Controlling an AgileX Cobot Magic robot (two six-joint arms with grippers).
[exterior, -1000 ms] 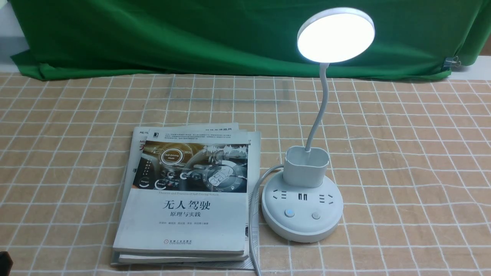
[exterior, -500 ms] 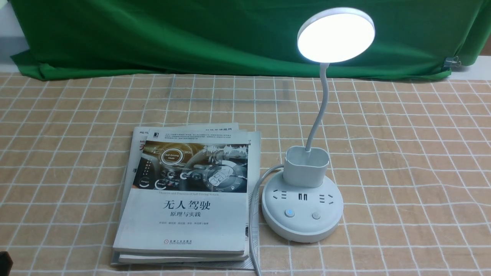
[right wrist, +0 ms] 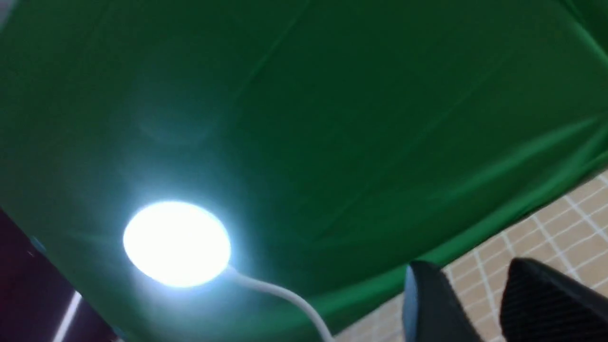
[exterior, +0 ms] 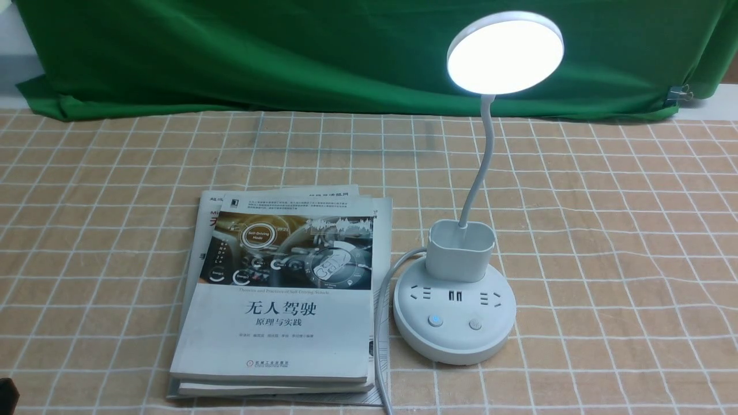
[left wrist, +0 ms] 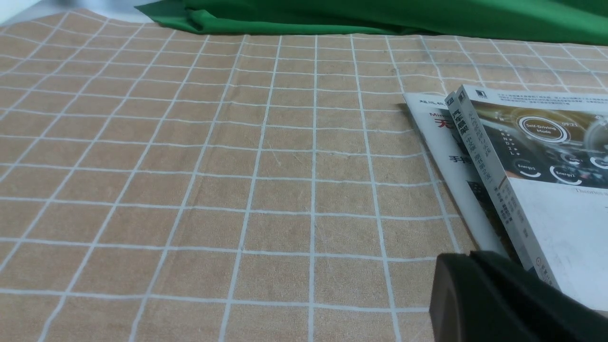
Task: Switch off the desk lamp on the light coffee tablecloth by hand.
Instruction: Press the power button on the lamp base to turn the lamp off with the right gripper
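Nothing has been moved in the last second: the desk lamp (exterior: 461,253) is still lit on the light coffee tablecloth (exterior: 605,230), well ahead of the right gripper (right wrist: 479,294), whose fingers appear parted and empty. The left gripper (left wrist: 498,304), beside the books (left wrist: 546,156), is too little shown for its state to be told. The switch-off is judged not begun.

Green drape across the back
A creased green backdrop cloth (exterior: 259,52) fills the rear. A strip of pale wall (exterior: 7,34) shows just past its left edge. A metal clip (exterior: 682,92) grips its lower right corner, above a pale ledge (exterior: 712,109).
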